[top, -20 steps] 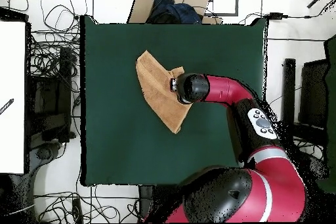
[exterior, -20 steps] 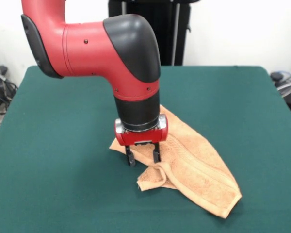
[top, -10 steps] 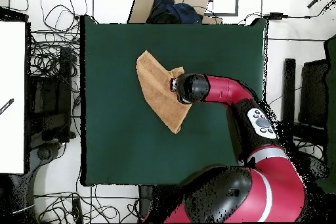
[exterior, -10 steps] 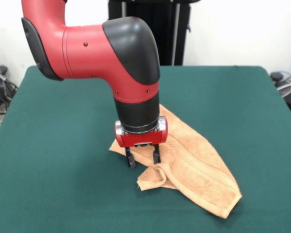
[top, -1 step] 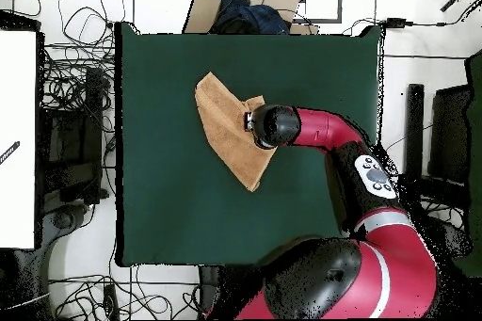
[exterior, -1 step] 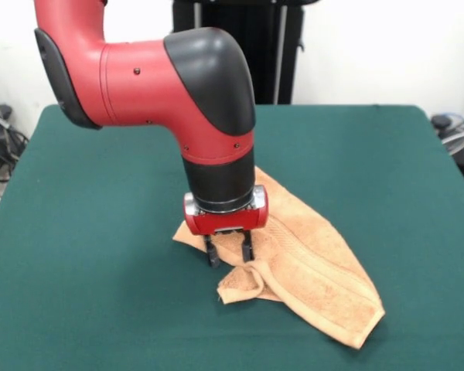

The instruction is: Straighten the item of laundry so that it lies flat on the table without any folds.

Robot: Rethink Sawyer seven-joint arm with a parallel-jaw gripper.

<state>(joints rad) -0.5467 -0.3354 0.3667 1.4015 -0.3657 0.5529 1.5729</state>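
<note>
Towel [exterior, -1 step: 305, 267]: folded into a long wedge mid-table [exterior, -1 step: 100, 270], loose corner curled at its near edge | gripper [exterior, -1 step: 228, 252]: fingers parted, empty, tips down astride that fold | advice: pinch top layer only, drag outward low, avoid bunching.

The red arm bends at its black elbow and drops straight down; below the wrist, the end effector [exterior, -1 step: 228, 253] points downward, fingers slightly parted.

A cardboard box [top, -1 step: 247, 2] holding dark cloth [top, -1 step: 247, 16] sits beyond the table edge; tangled cables [top, -1 step: 75, 82] cover the floor [top, -1 step: 414, 63].
</note>
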